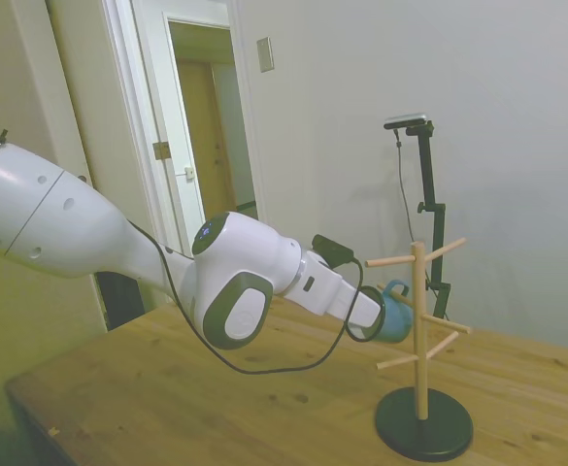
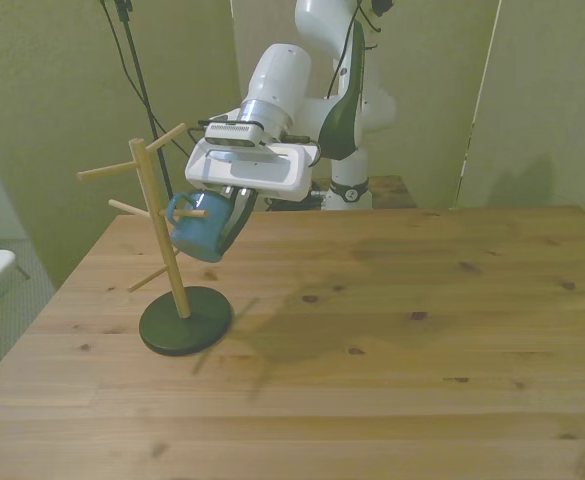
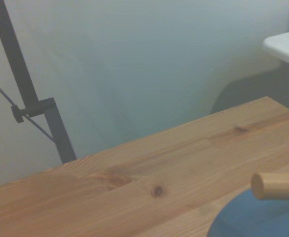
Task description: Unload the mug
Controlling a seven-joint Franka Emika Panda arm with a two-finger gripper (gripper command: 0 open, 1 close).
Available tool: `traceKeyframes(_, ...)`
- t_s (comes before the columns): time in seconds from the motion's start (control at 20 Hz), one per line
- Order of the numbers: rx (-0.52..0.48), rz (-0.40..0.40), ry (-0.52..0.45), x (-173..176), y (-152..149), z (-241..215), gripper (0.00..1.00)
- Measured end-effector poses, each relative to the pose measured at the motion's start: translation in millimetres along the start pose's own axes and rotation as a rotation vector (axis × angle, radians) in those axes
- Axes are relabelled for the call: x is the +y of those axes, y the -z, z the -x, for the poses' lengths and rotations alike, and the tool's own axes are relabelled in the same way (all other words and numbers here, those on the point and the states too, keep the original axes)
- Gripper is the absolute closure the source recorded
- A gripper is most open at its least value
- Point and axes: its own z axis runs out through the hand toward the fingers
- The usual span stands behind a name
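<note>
mug (image 2: 200, 232) held by the gripper beside the wooden mug tree (image 2: 158, 232), its handle on no peg, on the side of the post nearer the arm, tilted with the body low. gripper (image 2: 224, 215) reaching in at a slant from the arm's side, fingers down at the mug's body and seemingly closed on it; hard to judge from the side view, where the mug (image 1: 393, 313) hides the fingertips, gripper (image 1: 376, 316) pressed right up against it.

judged step: slipping the handle off the peg. best done by drawing the mug outward and slightly upward away from the post, not straight up or sideways, else the loop likely catches and drags the tree along. round dark base (image 2: 185, 319) looks light enough to tip or slide, so a slow, steady pull seems wise. peg end (image 3: 278, 185) visible in the wrist view just beside blue enamel, though the handle is already clear of the peg.

room: plenty of bare table (image 2: 402, 330) on the side of the tree toward the front view's right, good for setting down. tree standing near the table's edge at the front view's left, so little margin there. other pegs above and below the mug, close by; watch these while lifting.
</note>
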Motion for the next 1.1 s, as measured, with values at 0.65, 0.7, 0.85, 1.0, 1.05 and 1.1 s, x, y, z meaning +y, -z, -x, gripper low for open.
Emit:
traceKeyframes(0.65,-0.046,-0.059,0.109,-60.5,-4.3,63.8,1.0)
traceKeyframes(0.7,-0.055,-0.06,0.122,-66.9,-3.7,73.6,1.0)
traceKeyframes(0.85,-0.124,-0.031,0.176,-83.4,2.0,109.9,1.0)
traceKeyframes(1.0,-0.183,-0.004,0.225,-95.7,12.3,139.2,1.0)
traceKeyframes(1.05,-0.198,0.004,0.239,-98.3,15.9,145.4,1.0)
traceKeyframes(1.1,-0.219,0.017,0.252,-99.8,19.2,150.9,1.0)
